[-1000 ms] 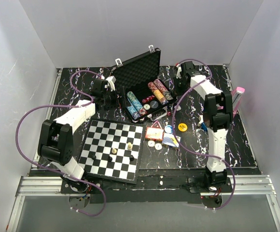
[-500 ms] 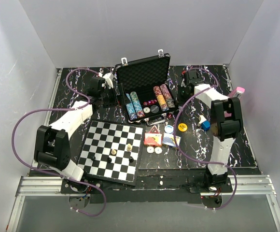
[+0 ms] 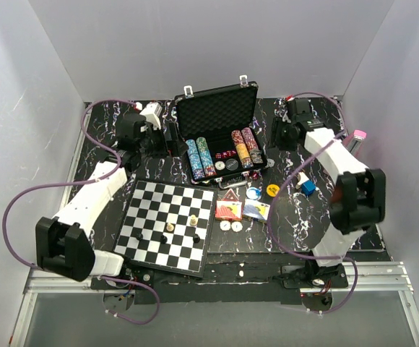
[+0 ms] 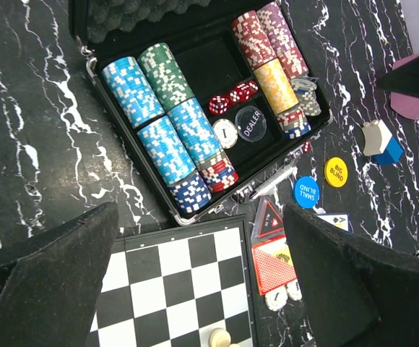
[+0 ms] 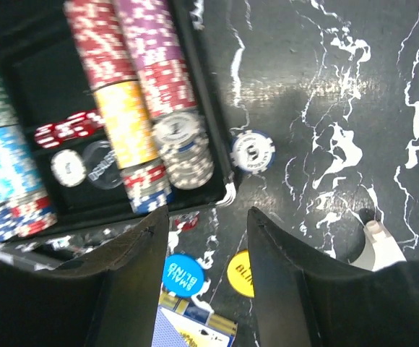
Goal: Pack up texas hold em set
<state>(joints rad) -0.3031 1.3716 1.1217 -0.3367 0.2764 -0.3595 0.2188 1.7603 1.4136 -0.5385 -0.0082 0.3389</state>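
Briefcase (image 3: 217, 112) newly squared up between right gripper (image 5: 208, 217), parted and empty, and left gripper (image 4: 201, 213) (also spread wide)

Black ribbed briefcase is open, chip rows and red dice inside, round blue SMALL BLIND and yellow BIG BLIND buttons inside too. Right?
Not quite. The blue SMALL BLIND button and yellow BIG BLIND button lie outside, on the black marbled table just in front of the case, as the left wrist view shows. The black ribbed briefcase is open, with chip rows and red dice inside.
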